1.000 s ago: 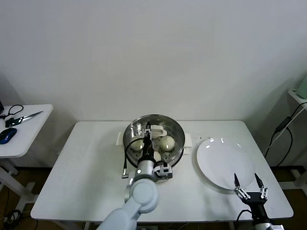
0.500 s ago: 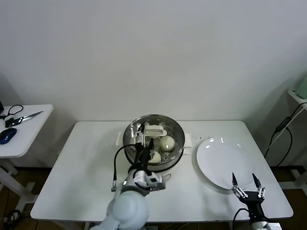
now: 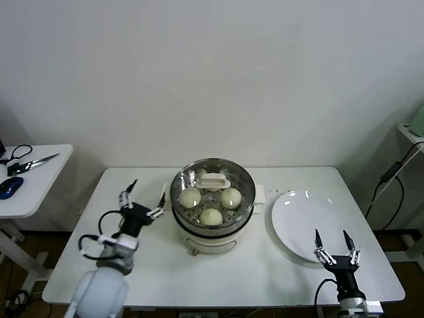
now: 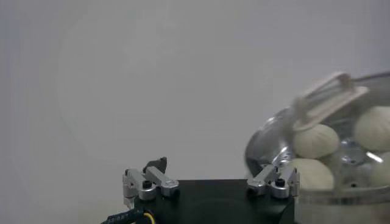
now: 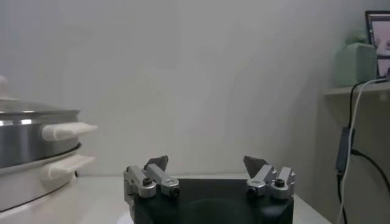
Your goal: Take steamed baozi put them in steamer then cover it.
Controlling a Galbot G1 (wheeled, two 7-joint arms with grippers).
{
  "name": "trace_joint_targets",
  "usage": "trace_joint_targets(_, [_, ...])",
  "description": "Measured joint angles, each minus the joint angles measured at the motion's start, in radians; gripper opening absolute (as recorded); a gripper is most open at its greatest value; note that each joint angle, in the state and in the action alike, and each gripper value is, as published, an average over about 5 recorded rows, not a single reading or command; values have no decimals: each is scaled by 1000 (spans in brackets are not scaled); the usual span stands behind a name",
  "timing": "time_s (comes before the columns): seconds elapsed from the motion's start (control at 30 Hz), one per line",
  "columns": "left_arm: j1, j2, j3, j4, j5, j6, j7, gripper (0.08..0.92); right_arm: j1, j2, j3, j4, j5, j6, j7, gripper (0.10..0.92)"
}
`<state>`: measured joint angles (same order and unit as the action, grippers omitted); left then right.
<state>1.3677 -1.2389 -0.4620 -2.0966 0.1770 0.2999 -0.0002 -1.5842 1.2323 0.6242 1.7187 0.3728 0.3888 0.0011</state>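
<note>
Nearest the robot, the right gripper [image 3: 336,246] hangs over the front right part of the white table [image 3: 146,265], its two dark fingers spread wide with nothing between them. It sits just at the near edge of the flat white plate [image 3: 308,228], which lies bare on the right side of the table.

On the left side, the left gripper [image 3: 142,197] is raised above the table just beside the steamer [image 3: 212,205], apart from it. Its jaws stand wide apart and hold nothing; a black cable [image 3: 93,238] loops at the wrist behind it.

The steamer stands at the table's middle, a shiny steel pot on a white base with a side handle [image 3: 259,194] toward the plate. The cover [image 3: 212,180] rests on the pot, its glass closing the rim and its cream-white handle [image 3: 212,179] at the centre. Through the glass three steamed baozi [image 3: 211,216] are visible on the perforated tray; a fourth can be partly made out under the handle.

Farther left, a separate small white side table [image 3: 36,192] carries scissors [image 3: 33,161] and a blue mouse [image 3: 10,186]. A plain white wall [image 3: 212,79] closes the scene behind.
</note>
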Motion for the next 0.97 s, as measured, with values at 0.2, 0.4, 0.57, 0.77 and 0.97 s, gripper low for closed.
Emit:
trace_joint_targets(0.2, [110, -2, -131, 106, -253, -232, -10, 823, 13, 5, -13, -13, 3, 0, -1, 823])
trace_joint_targets(0.4, [189, -27, -183, 199, -385, -398, -12, 823, 18, 4, -24, -30, 10, -1, -2, 823])
trace_joint_targets(0.57, [226, -44, -206, 238, -450, -480, -9, 823, 22, 3, -32, -41, 14, 1, -3, 823])
trace_joint_targets(0.77, [252, -53, -223, 266, -495, -538, -5, 823, 24, -1, -36, -47, 18, 2, -1, 823])
trace_joint_targets(0.97, [265, -57, -233, 280, -519, -568, -5, 823, 24, -3, -36, -48, 21, 3, -1, 823])
